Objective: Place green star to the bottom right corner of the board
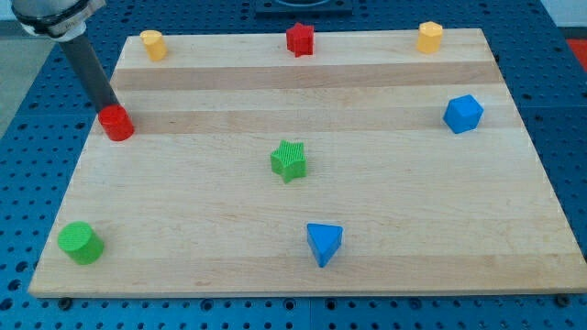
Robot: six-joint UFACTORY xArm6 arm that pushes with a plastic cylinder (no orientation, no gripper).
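The green star (289, 160) lies near the middle of the wooden board (413, 220). My tip (108, 108) is at the board's left edge, far to the view's left of the star, touching the top of a red cylinder (116, 123). The rod leans up toward the view's top left corner.
A blue triangle (324, 243) lies below and right of the star. A blue cube (462, 114) sits at the right. A green cylinder (81, 243) is at the bottom left. A yellow block (152, 44), a red star (300, 39) and another yellow block (429, 37) line the top edge.
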